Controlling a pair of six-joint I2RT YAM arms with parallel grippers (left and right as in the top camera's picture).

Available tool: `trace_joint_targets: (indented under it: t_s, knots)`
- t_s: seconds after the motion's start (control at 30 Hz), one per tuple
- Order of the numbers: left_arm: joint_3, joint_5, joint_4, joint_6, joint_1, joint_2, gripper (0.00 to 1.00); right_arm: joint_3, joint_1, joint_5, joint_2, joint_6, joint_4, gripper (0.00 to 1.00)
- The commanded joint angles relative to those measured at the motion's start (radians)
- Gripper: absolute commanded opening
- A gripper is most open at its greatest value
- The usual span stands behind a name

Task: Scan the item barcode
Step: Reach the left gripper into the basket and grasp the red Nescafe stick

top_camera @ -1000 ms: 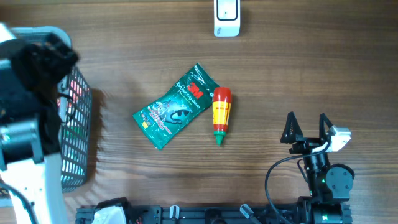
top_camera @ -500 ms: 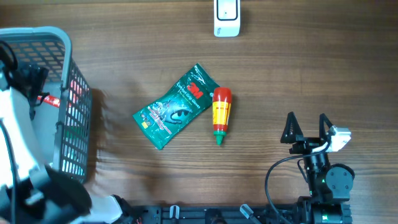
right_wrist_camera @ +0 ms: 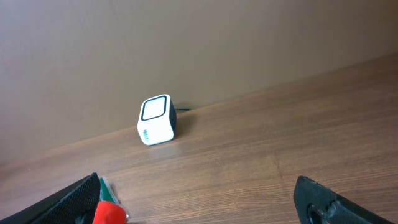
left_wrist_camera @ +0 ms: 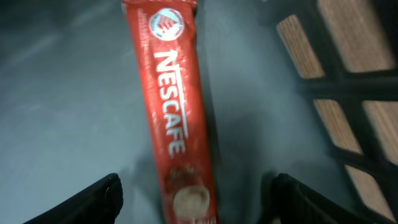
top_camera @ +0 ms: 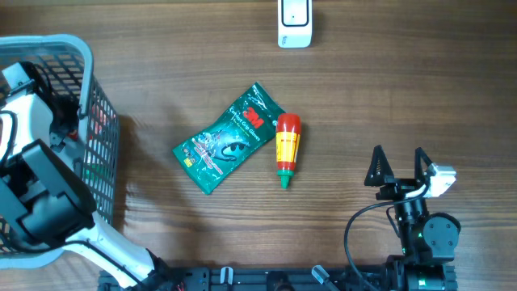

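Observation:
A red Nescafé stick sachet (left_wrist_camera: 177, 124) lies flat on the grey floor of the basket (left_wrist_camera: 348, 93). My left gripper (left_wrist_camera: 196, 186) hangs over the sachet's lower end, open, one finger on each side and neither touching it. From overhead, the left arm (top_camera: 40, 202) reaches into the basket (top_camera: 101, 162) at the far left and hides its own jaws. The white barcode scanner (top_camera: 294, 23) stands at the table's far edge and faces the right wrist camera (right_wrist_camera: 155, 119). My right gripper (top_camera: 399, 166) rests open and empty at the front right.
A green 3M packet (top_camera: 226, 139) and a red-and-yellow squeeze bottle (top_camera: 287, 149) lie side by side mid-table. The bottle's red base (right_wrist_camera: 109, 213) shows beside my right gripper's left finger. Bare wood lies between them and the scanner.
The left arm has swung about over the basket and now reaches down into it. The right arm and the items on the table have not moved.

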Motion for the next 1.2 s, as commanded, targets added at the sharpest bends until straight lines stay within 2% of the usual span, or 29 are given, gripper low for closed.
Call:
trace_joint_targets:
  t_s: [0.0, 0.07, 0.1, 0.23, 0.33, 0.37, 0.63, 0.9, 1.07, 1.17]
  knots:
    - [-0.030, 0.000, 0.026, 0.035, 0.002, 0.039, 0.80, -0.001, 0.006, 0.015, -0.011, 0.004, 0.003, 1.00]
    - [-0.043, 0.000, 0.042, 0.034, 0.002, 0.050, 0.79, -0.001, 0.006, 0.015, -0.011, 0.004, 0.003, 1.00]
    - [-0.052, 0.000, 0.050, 0.034, 0.002, 0.053, 0.75, -0.001, 0.006, 0.015, -0.011, 0.004, 0.003, 1.00]
    - [-0.087, -0.004, 0.061, 0.035, 0.002, 0.054, 0.31, -0.001, 0.006, 0.015, -0.011, 0.005, 0.003, 1.00]
    - [-0.093, -0.004, 0.039, 0.034, 0.002, 0.054, 0.08, -0.001, 0.006, 0.015, -0.011, 0.005, 0.003, 1.00]
    - [-0.093, -0.005, 0.032, 0.035, 0.002, 0.053, 0.04, -0.001, 0.006, 0.015, -0.011, 0.004, 0.003, 1.00]
    - [-0.090, -0.036, -0.018, 0.033, 0.002, -0.060, 0.04, -0.001, 0.006, 0.015, -0.011, 0.004, 0.003, 1.00]
    - [-0.090, -0.030, -0.036, -0.005, 0.002, -0.406, 0.04, -0.001, 0.006, 0.015, -0.011, 0.004, 0.003, 1.00]
    - [-0.090, 0.073, -0.047, -0.008, 0.002, -0.626, 0.04, -0.001, 0.006, 0.015, -0.011, 0.005, 0.003, 1.00]
    - [-0.090, 0.218, -0.053, -0.007, -0.004, -0.733, 0.04, -0.001, 0.006, 0.015, -0.011, 0.004, 0.003, 1.00]
